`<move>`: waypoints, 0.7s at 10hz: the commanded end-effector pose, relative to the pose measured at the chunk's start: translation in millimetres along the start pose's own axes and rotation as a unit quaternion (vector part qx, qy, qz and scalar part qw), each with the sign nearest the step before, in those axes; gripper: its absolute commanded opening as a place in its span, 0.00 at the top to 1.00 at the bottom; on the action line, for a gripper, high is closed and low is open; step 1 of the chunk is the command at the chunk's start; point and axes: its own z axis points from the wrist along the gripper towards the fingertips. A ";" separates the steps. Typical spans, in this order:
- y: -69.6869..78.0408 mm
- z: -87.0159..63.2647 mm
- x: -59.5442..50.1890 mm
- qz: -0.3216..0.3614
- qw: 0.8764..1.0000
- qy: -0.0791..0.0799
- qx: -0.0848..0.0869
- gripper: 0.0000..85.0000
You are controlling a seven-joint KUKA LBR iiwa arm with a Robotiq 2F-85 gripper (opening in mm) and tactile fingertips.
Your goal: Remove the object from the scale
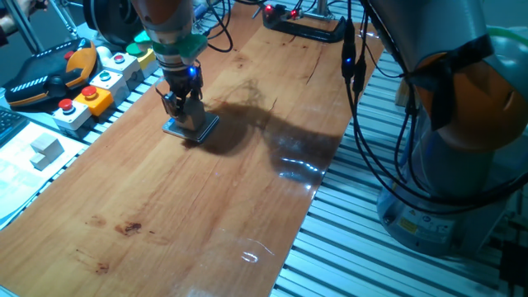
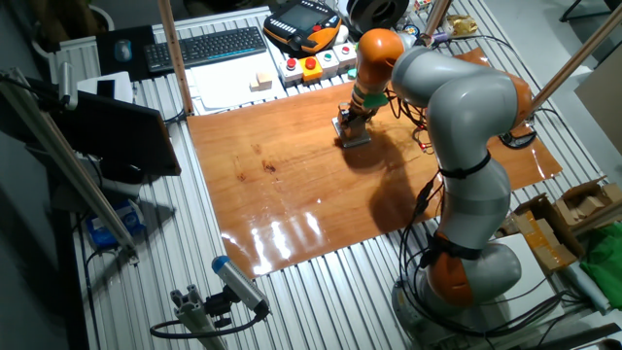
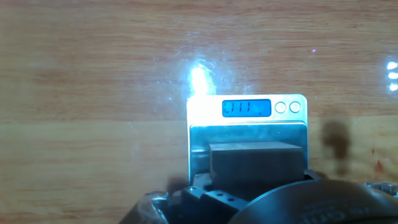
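Grey cube (image 3: pixel 255 163) sits on scale (image 3: pixel 247 127); gripper (image 1: pixel 183 109) low over it, jaw state unclear.

Wood tabletop (image 1: pixel 206 206); scale (image 1: pixel 190 127) flat on it, near far-left edge.

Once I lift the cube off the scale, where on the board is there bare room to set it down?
The wooden board is bare from the scale toward its near end and its aluminium-table edge. Crowded: the button boxes beside the gripper, and the black clamp at the far end.

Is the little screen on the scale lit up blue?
Yes, the hand view shows the scale with its small screen glowing blue above the cube.
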 end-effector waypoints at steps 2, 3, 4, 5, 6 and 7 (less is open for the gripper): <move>-2.4 -7.2 1.0 0.005 1.000 -0.006 0.004 0.99; -6.2 -12.8 1.8 0.008 1.000 -0.008 0.005 0.99; -11.6 -18.4 2.8 0.008 1.000 -0.011 0.011 0.99; -22.0 -24.0 5.0 0.004 1.000 -0.018 0.023 0.99; -32.3 -25.7 6.8 0.001 0.999 -0.022 0.023 0.99; -42.0 -26.0 8.3 0.001 0.999 -0.025 0.024 0.99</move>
